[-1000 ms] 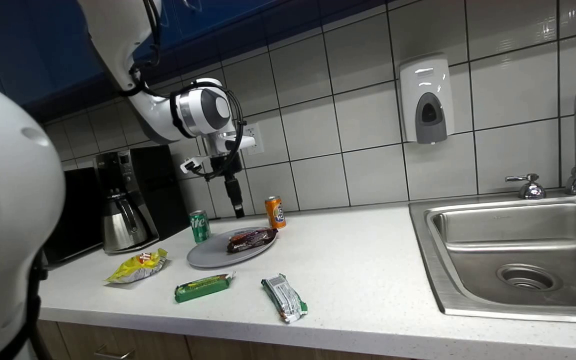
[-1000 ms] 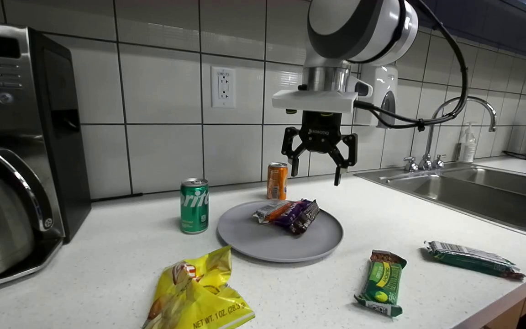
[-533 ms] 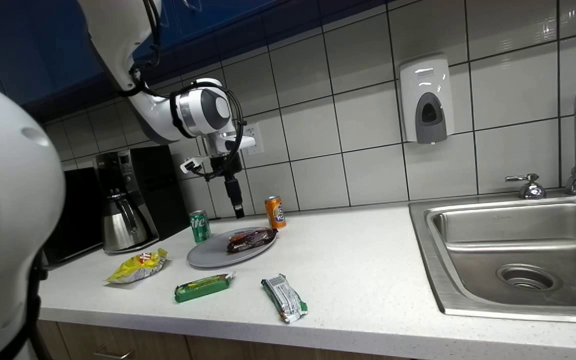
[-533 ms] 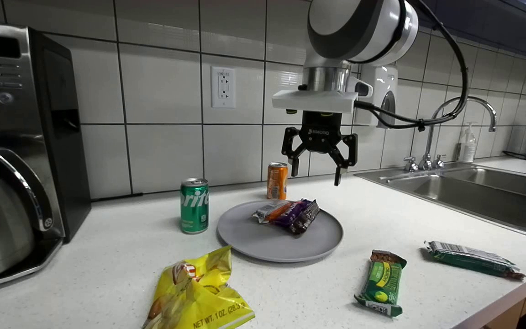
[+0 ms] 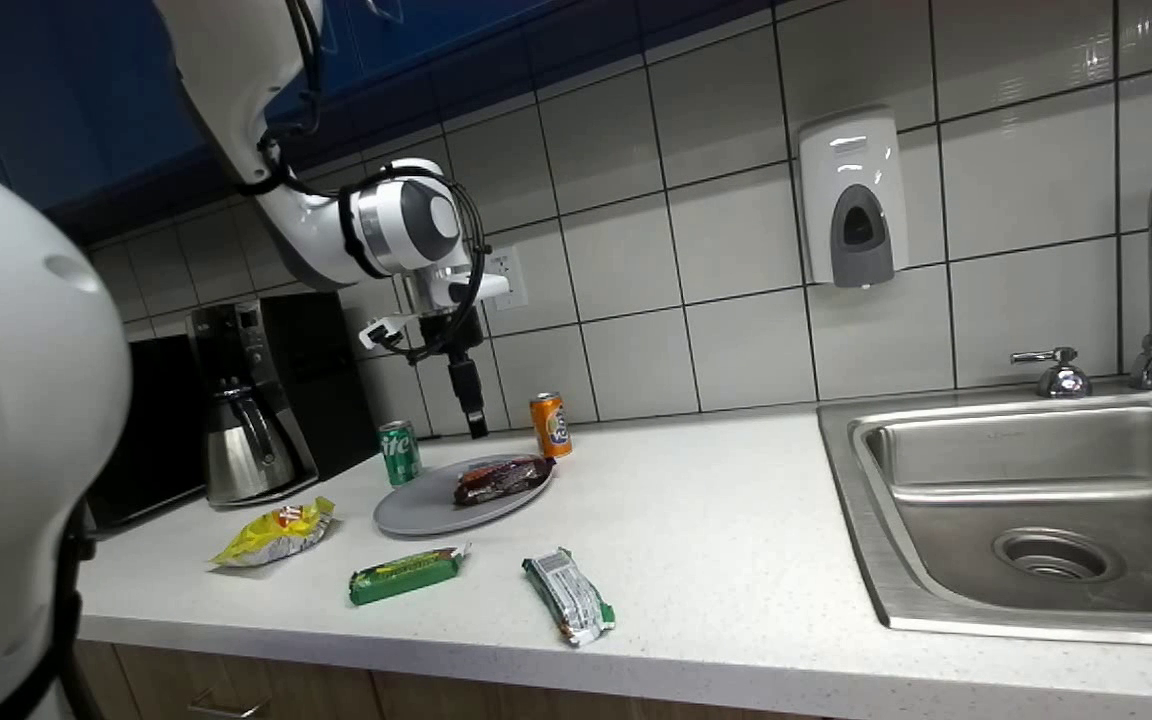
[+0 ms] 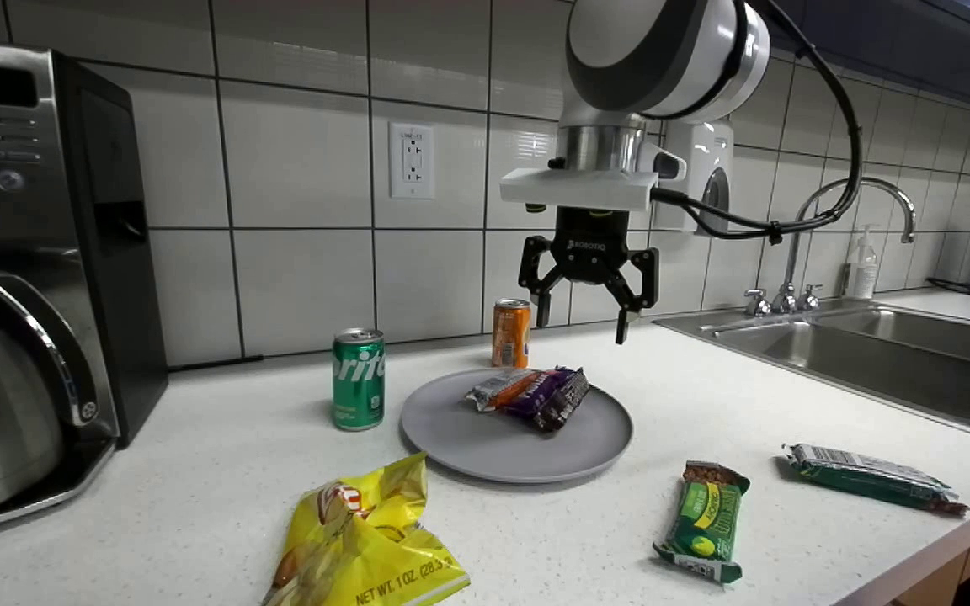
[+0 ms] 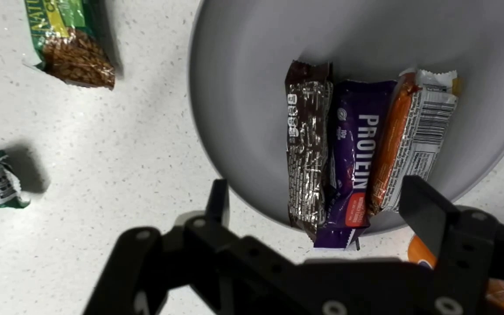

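Observation:
My gripper (image 6: 583, 332) is open and empty, pointing down above the back of a grey plate (image 6: 460, 446). It touches nothing. In the wrist view three wrapped bars lie side by side on the plate: a brown one (image 7: 308, 148), a purple one marked PROTEIN (image 7: 357, 153) and an orange and white one (image 7: 425, 131). The gripper's fingers (image 7: 219, 201) stand wide apart on either side of the bars' near ends. An orange can (image 6: 511, 334) stands behind the plate; it is partly hidden by the gripper in the wrist view.
A green can (image 6: 359, 379) stands beside the plate. A yellow bag (image 6: 367, 539) and two green-wrapped bars (image 6: 704, 522) (image 6: 876, 480) lie on the counter. A coffee maker (image 6: 106, 227) and a sink (image 5: 1036, 480) stand at opposite ends. A tiled wall (image 5: 736, 240) is behind.
My gripper has moved down very slightly. The things on the counter and plate have not moved.

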You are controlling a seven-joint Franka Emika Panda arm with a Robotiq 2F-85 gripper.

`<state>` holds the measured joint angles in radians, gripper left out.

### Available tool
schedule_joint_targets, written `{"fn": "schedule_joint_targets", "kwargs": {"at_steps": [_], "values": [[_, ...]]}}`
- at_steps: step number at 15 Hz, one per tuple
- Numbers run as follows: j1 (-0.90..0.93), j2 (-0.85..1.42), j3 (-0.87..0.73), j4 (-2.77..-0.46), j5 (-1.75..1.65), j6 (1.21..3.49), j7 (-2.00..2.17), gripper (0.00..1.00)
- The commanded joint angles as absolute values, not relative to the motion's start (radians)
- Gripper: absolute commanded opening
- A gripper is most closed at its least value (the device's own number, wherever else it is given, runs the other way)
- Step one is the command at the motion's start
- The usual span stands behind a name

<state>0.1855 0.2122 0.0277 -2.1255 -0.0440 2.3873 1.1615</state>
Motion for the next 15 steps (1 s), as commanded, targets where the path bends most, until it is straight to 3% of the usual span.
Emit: {"fn": "schedule_joint_targets", "kwargs": {"at_steps": [1,15], "values": [[0.217,0.172,0.029,-2.147,-0.102,2.372,1.291,1.0],[0.259,0.087,0.098,-2.244,-0.134,2.37,1.447,1.0]]}}
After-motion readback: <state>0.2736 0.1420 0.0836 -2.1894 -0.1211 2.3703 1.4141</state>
